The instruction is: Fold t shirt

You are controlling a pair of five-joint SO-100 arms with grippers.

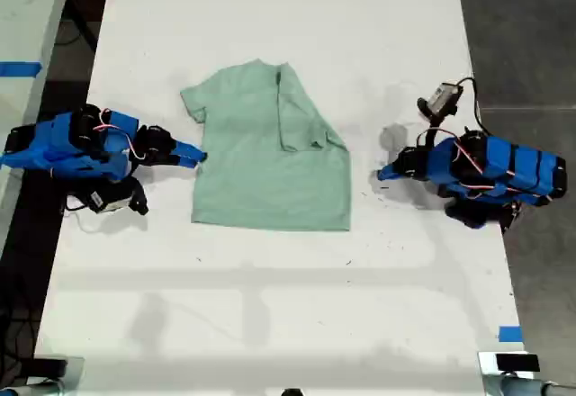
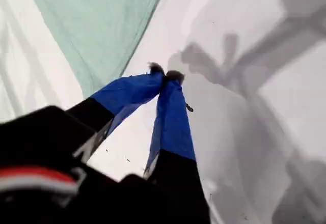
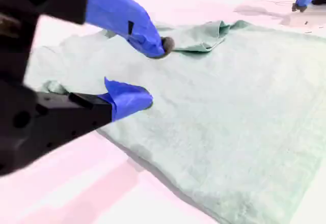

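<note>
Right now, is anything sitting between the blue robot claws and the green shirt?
No. Only bare white table lies between my first tool and the pale mint-green cloth t-shirt. My second tool is open at the shirt's edge.

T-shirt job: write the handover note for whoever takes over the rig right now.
My first gripper: shut, holding nothing, tips over bare table just off the t-shirt; it is the arm at the exterior view's right.
My second gripper: open, holding nothing, at the shirt's edge on the exterior view's left, near the sleeve still spread out there.
Shirt: flat near the middle of the white table.
Done: the sleeve and upper corner at the exterior view's right are folded in over the body, leaving a slanted edge.
Left: fold in the other side, then presumably fold the shirt across its length.
</note>
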